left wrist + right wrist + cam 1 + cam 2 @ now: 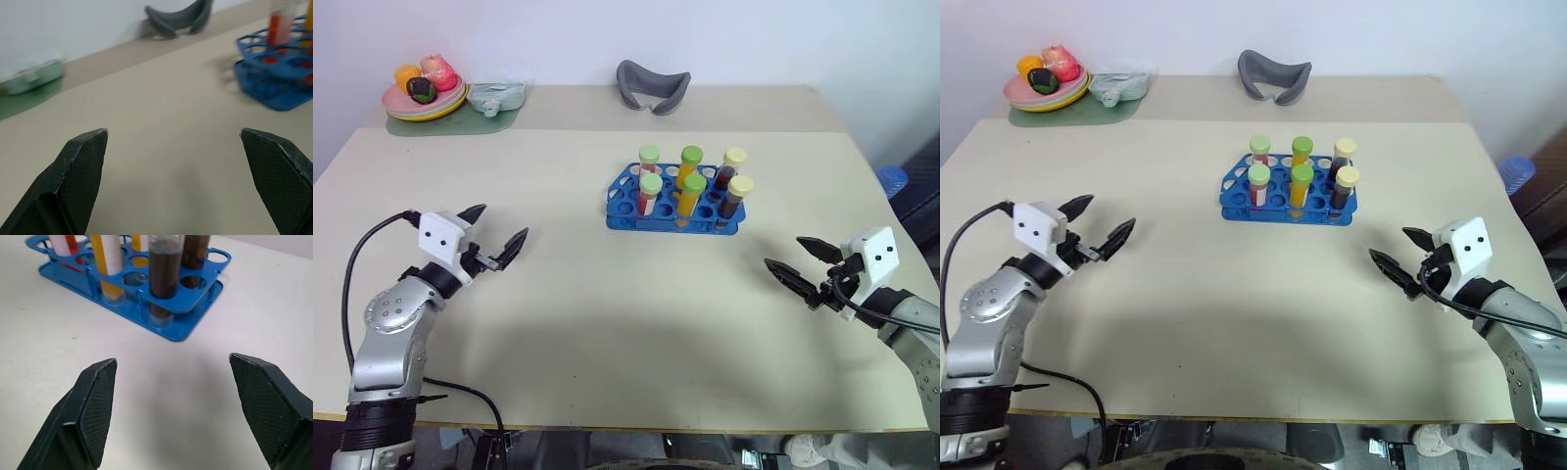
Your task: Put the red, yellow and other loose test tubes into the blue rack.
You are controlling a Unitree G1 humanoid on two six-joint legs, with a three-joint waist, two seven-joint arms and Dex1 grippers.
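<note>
**Six tubes stand in the blue rack, both grippers wide apart**

The blue rack [674, 204] sits on the table [607, 333], a bit to the far side of the middle. Six test tubes stand upright in its holes, in two rows of three. In the near row, the left tube [649, 193] has red liquid and a green cap. The middle tube [691, 194] has yellow-orange liquid and a green cap. The right tube [735, 196] has dark liquid and a cream cap. The far row holds three more of the same kinds: a red one [649, 158], a yellow-orange one [689, 162] and a dark one [732, 164] (same order, left to right). Some holes on the left side of the rack are free.

The left gripper [497, 233] hangs over the near left part of the table, well apart from the rack. Its two black fingers are spread wide and nothing is between them. The right gripper [800, 261] hangs over the near right part of the table, also well apart from the rack. Its fingers are spread too, with nothing between them, and they point toward the rack.

At the far edge, a grey curved thing [652, 86] lies behind the rack. In the far left corner, a green mat [450, 118] holds a stack of plates [424, 101] with toy food [425, 76] on top.
</note>
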